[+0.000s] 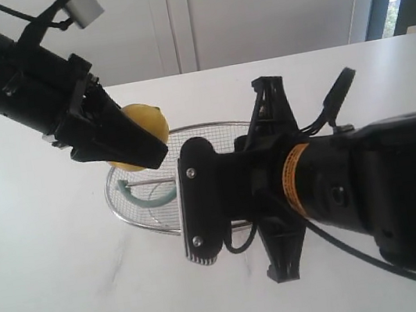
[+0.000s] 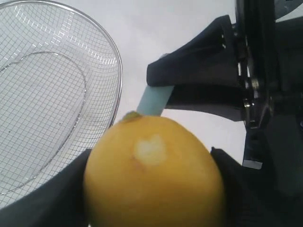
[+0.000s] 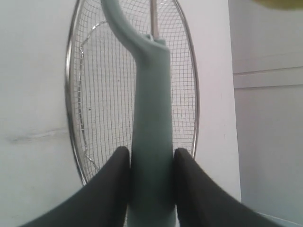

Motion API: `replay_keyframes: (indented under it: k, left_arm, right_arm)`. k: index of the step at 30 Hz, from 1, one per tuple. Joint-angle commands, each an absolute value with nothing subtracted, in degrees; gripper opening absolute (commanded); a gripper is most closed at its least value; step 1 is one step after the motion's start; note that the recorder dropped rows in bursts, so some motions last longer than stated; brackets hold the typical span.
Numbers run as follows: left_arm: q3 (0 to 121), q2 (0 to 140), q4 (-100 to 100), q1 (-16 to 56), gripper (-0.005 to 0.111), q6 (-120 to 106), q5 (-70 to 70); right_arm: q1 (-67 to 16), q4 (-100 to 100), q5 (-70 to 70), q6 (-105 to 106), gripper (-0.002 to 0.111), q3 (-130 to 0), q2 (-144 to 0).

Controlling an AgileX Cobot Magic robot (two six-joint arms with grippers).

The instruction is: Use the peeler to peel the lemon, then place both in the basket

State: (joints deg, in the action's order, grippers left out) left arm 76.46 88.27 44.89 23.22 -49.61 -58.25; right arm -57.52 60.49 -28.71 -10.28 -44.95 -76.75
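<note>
Left end effector (image 1: pixel 145 147) clamps the smooth oval lemon (image 1: pixel 148 121). Right end effector (image 3: pixel 150 161) clamps the teal plastic peeler (image 3: pixel 151 94) over the wire-mesh basket (image 1: pixel 148 222).

Lemon (image 1: pixel 145 121) — bright yellow, one small pale shaved patch on skin, held raised over basket (image 1: pixel 142 214) rim | peeler (image 3: pixel 151 118) — pale teal, gripped by handle, curved head above basket | basket: silver wire mesh, upright on white table (image 1: pixel 51 268).
</note>
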Motion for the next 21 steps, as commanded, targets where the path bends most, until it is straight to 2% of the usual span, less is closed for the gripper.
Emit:
replay_keyframes:
  k: [1, 21]
  left_arm:
    - [76.7, 88.0, 46.6, 22.9, 0.0, -49.3, -59.4]
    - [76.7, 88.0, 46.6, 22.9, 0.0, -49.3, -59.1]
  right_arm:
    - [-60.3, 61.4, -30.8, -10.8, 0.0, -45.3, -75.9]
    - [-61.1, 61.7, -32.9, -10.8, 0.0, -45.3, -70.8]
